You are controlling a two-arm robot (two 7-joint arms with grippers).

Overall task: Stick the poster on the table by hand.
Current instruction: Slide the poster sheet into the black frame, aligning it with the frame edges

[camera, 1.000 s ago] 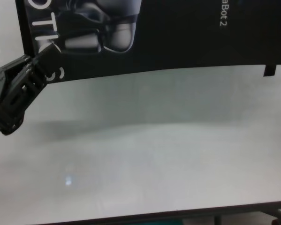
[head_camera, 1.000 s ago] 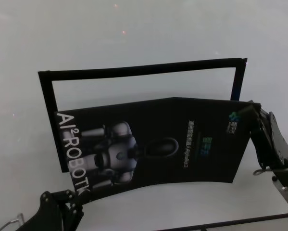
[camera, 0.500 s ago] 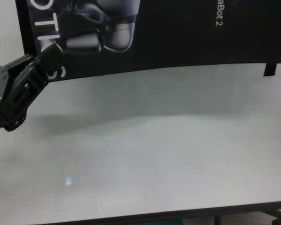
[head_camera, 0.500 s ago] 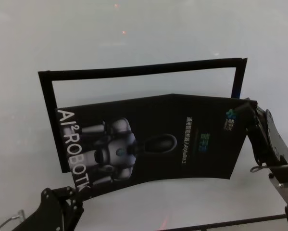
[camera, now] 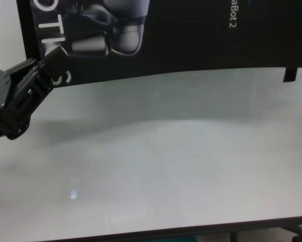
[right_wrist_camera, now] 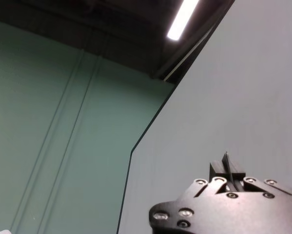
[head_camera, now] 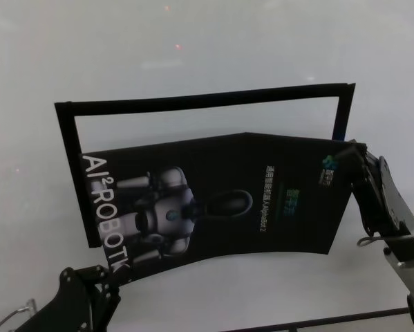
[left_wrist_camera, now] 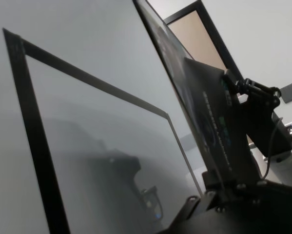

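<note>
Holding poster [head_camera: 220, 200] bowed above table [head_camera: 193, 48], left gripper [camera: 37, 70] and right gripper [head_camera: 350, 153] clamped on opposite corners. I lower evenly into black tape outline [head_camera: 200, 101] (sag risks wrinkles).

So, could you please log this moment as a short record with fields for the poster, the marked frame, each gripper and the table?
poster: black sheet, held above the table, bowed, not yet flat
frame: black outline on the table, partly covered by the poster
left gripper: shut on the poster's near left corner
right gripper: shut on the poster's far right corner
table: white top, poster not stuck down yet
</note>
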